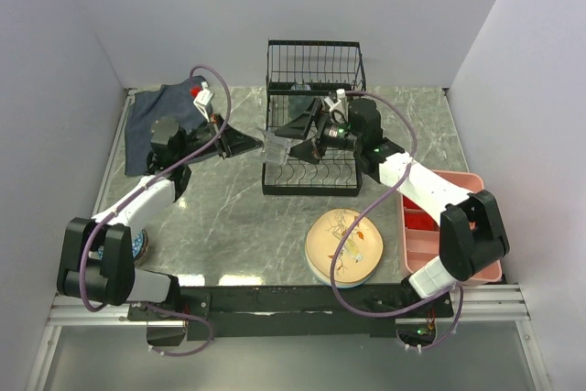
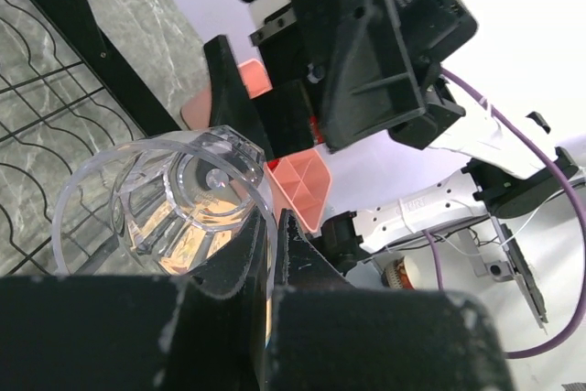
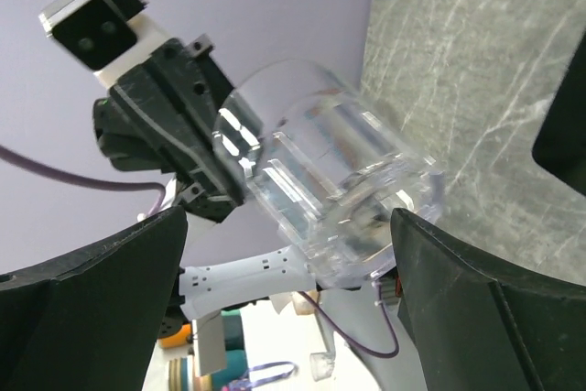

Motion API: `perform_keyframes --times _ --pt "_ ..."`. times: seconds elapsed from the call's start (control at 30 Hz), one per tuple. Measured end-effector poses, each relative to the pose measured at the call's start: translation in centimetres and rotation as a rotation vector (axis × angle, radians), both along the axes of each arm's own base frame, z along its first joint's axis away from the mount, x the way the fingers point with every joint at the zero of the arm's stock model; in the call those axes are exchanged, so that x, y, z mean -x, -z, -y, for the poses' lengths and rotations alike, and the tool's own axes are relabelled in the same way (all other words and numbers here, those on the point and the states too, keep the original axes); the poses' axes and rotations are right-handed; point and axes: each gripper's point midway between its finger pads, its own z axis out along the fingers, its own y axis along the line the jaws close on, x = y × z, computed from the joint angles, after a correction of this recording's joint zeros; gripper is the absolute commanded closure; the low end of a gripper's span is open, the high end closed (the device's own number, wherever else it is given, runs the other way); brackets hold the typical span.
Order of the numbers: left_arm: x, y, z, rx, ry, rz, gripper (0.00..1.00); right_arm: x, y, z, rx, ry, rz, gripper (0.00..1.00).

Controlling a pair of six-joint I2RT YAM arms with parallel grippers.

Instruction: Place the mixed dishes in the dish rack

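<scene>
A small clear glass hangs in the air at the left edge of the black wire dish rack. My left gripper is shut on its rim; in the left wrist view the wall of the glass is pinched between the pads of that gripper. My right gripper is open and faces it from the right. In the right wrist view the base of the glass lies between the spread fingers of that gripper. The peach plate lies at the front.
A pink compartmented tray stands at the right edge. A dark blue cloth lies at the back left. A blue patterned bowl sits partly hidden beside the left arm's base. Walls enclose the table on three sides.
</scene>
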Motion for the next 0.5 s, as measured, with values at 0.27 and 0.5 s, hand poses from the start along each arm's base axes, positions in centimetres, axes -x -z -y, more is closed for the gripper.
perform_keyframes --times 0.27,0.5 --pt "0.0 -0.4 0.0 0.014 0.001 -0.012 0.99 0.1 1.3 -0.2 0.008 -0.002 -0.053 0.0" --pt "0.0 -0.8 0.0 0.017 0.002 -0.005 0.99 -0.1 1.5 -0.3 0.001 -0.001 -0.053 0.0"
